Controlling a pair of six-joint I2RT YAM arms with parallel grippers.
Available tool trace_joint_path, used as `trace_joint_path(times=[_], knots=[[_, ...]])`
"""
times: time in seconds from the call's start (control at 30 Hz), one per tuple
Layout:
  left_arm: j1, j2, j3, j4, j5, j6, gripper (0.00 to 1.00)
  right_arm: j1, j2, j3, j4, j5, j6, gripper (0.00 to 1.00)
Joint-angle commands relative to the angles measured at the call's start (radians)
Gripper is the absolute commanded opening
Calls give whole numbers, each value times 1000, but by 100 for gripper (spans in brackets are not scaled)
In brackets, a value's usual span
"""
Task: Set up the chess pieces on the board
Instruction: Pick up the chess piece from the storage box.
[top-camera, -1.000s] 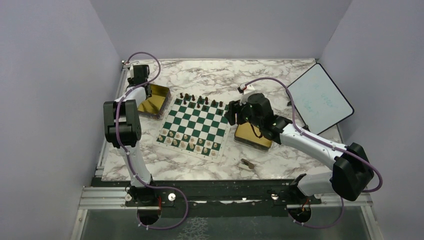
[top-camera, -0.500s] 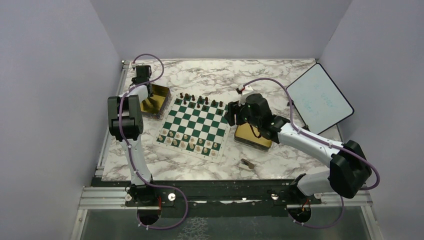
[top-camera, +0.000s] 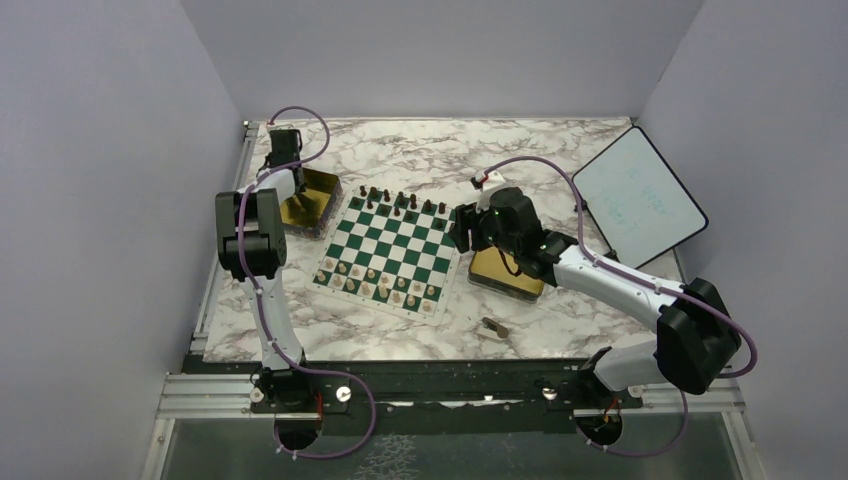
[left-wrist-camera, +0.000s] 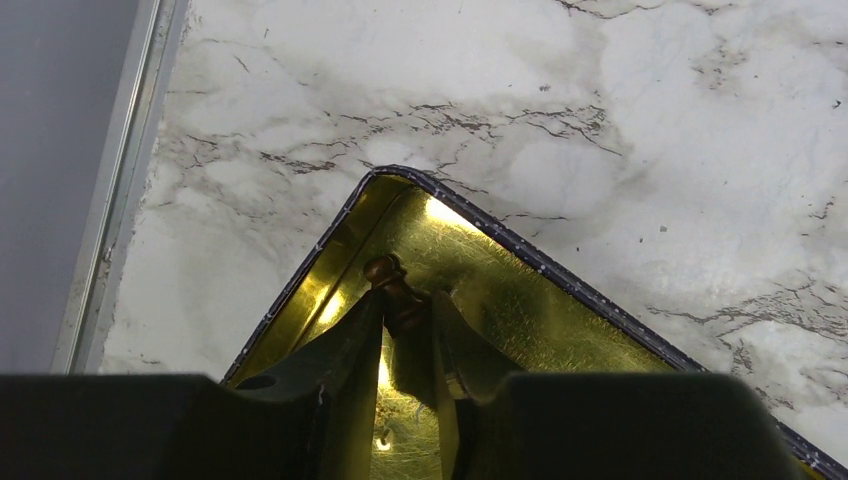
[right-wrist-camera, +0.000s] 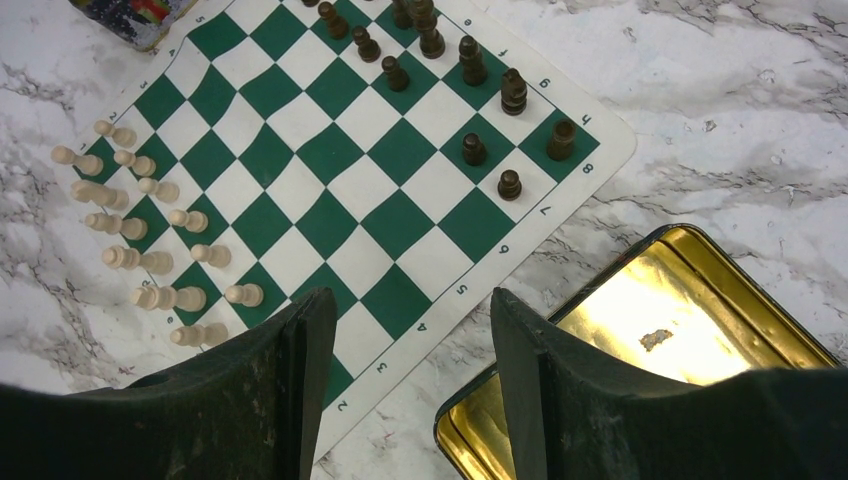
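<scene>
Flanking a dark brown chess piece that stands in a corner of the left gold tin, the left gripper has its jaws set narrow; firm contact cannot be confirmed. The right gripper stands wide and holds nothing, above the board edge and the right gold tin. Pale pieces line one side of the board, dark pieces the opposite side.
</scene>
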Motion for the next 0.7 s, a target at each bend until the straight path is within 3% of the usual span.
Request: trace_joint_path(times=[0.0,0.4,0.67], knots=[[5,-8,-6,-23,89,34,24,8,6,20,29,18,-12,63],[6,-33,3,-94,140,22,15,8,0,16,27,21,-13,63],[6,-123,-81,-118,145,-19,13,7,-14,11,27,10,-9,63]])
